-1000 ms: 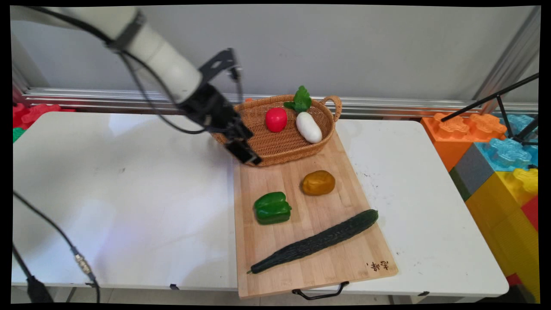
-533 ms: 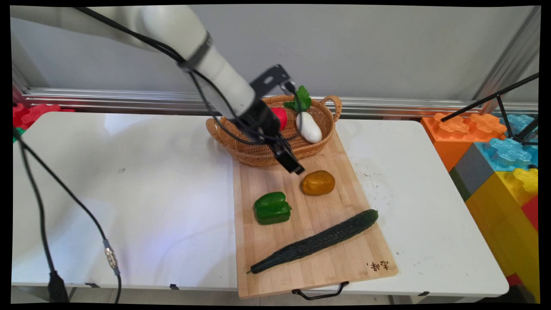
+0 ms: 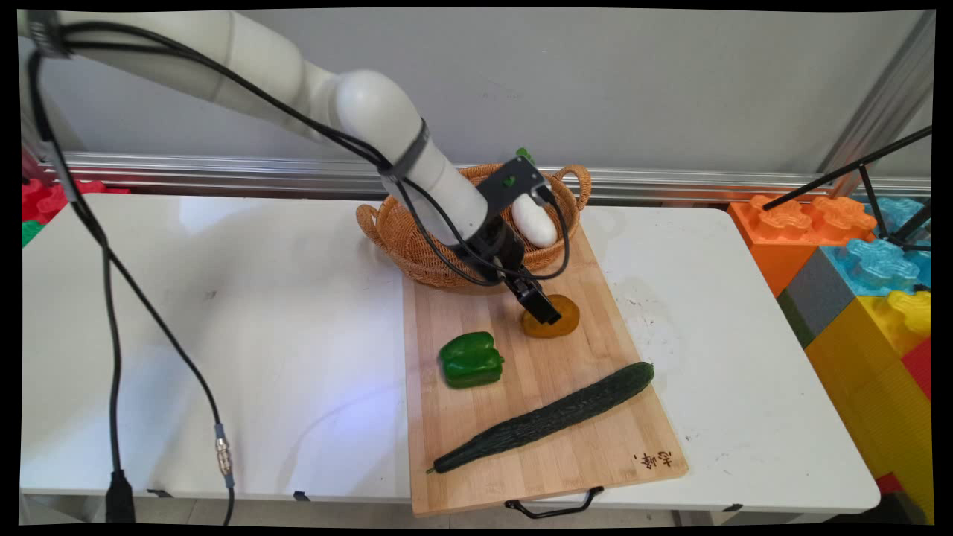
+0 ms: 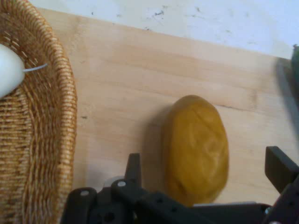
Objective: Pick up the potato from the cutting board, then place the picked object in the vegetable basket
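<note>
A yellow-brown potato lies on the wooden cutting board just in front of the wicker basket. My gripper hangs right over the potato, open. In the hand view one finger stands to the potato's left and the other to its right, neither touching it. The basket's rim fills the hand view's left side, with a bit of the white radish inside.
A green pepper and a long dark cucumber lie on the board nearer the front. The white radish rests in the basket; the arm hides much of the basket's inside. Big coloured blocks stand at the right.
The arm has swung right and down, from the basket's left rim, across its front, to the potato. Nothing on the board has moved.
</note>
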You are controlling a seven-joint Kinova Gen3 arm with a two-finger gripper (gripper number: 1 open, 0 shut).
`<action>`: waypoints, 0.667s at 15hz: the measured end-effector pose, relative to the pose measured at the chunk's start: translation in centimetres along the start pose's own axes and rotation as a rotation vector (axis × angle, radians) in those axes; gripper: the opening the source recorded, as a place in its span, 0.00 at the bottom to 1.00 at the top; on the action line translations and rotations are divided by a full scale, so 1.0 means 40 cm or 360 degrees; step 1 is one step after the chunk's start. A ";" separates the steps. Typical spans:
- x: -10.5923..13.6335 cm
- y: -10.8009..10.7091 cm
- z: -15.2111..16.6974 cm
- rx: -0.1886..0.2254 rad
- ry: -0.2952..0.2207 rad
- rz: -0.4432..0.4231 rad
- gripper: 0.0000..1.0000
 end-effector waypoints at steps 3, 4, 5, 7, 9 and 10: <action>-0.004 -0.005 0.044 0.0011 0.0006 -0.0001 1.00; -0.006 -0.007 0.059 0.0013 0.0007 0.0001 1.00; -0.008 -0.008 0.072 0.0012 0.0008 0.0006 1.00; -0.009 -0.008 0.086 0.0012 0.0010 0.0018 1.00; -0.009 -0.007 0.094 0.0012 0.0013 0.0039 0.00; -0.010 -0.005 0.095 0.0012 0.0011 0.0042 0.00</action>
